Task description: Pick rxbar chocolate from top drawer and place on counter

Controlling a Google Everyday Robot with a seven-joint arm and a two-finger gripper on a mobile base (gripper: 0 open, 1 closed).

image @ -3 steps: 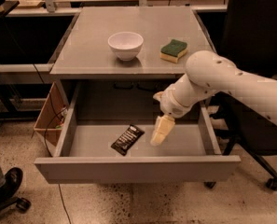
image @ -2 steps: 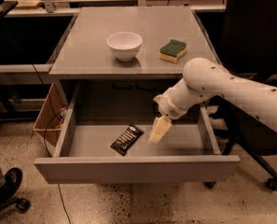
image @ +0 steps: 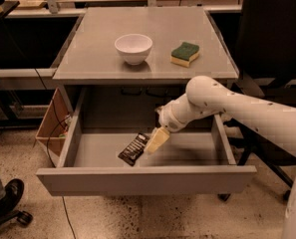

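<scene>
The top drawer [image: 137, 179] stands pulled out below the counter [image: 97, 54]. The rxbar chocolate [image: 133, 150], a dark wrapper with white lettering, lies flat on the drawer floor left of centre. My gripper [image: 156, 140] reaches down into the drawer from the right on a white arm. Its cream-coloured tip is right beside the bar's upper right end, close to touching it.
A white bowl [image: 133, 48] and a green-and-yellow sponge [image: 185, 54] sit on the counter. A brown box [image: 52, 123] with cables hangs at the drawer's left. A dark chair [image: 272, 34] stands at the right, a wheel base [image: 8, 203] at lower left.
My gripper has moved left and slightly down inside the drawer, closing the gap to the rxbar chocolate. The bar has not moved.
</scene>
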